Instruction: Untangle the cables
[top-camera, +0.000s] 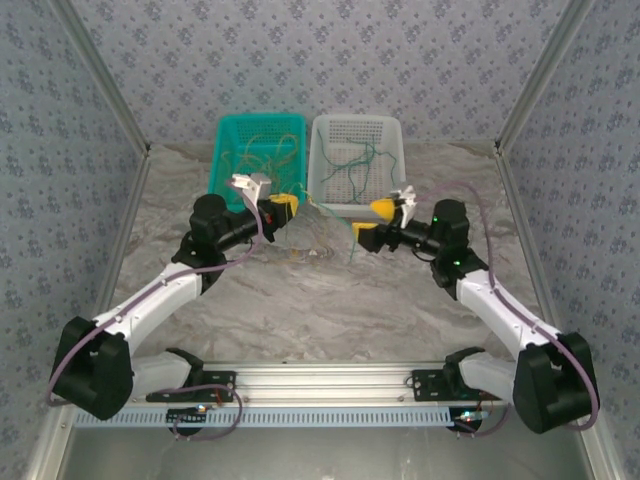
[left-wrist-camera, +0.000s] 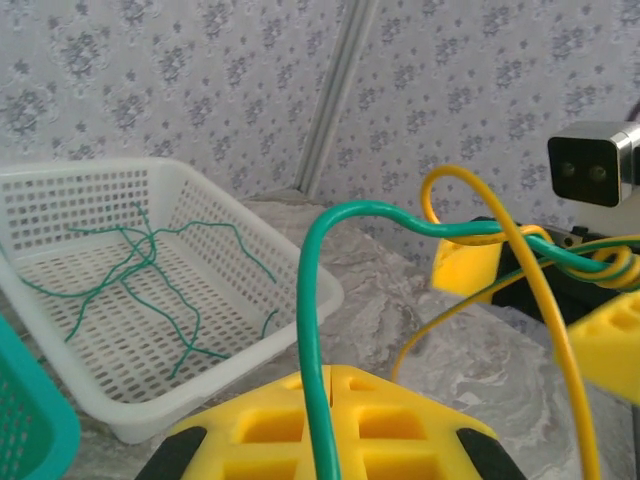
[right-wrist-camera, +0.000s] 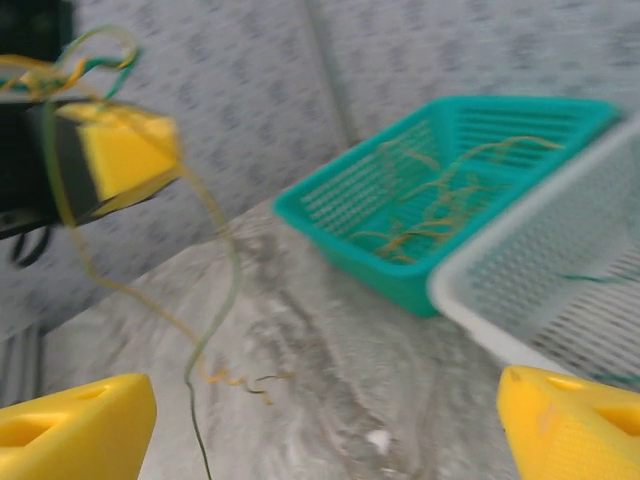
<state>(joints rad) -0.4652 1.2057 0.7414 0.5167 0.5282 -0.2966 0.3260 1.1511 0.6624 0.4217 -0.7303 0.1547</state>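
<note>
Between the hands, above the table (top-camera: 300, 300), a green cable (left-wrist-camera: 308, 330) and a yellow cable (left-wrist-camera: 558, 340) are twisted together, clenched in the left hand (top-camera: 283, 207). The right hand (top-camera: 375, 222) is released, empty. Sorted cables (left-wrist-camera: 140, 255) lie in the teal basket (top-camera: 260, 118) at eleven o'clock and the white basket (top-camera: 355, 120) at one; this pair looks unfinished.

The thin green cable (left-wrist-camera: 308, 300) and thin yellow cable (left-wrist-camera: 560, 330) wear smooth, glossy plastic sheaths; the blocky yellow fingers (left-wrist-camera: 430, 415) look like matt moulded plastic. The white lattice basket (left-wrist-camera: 60, 195) and teal lattice basket (right-wrist-camera: 340, 215) are lightly shiny plastic, the grey marbled tabletop (top-camera: 320, 300) looks matt, the silver rail (top-camera: 320, 375) bare metal.
</note>
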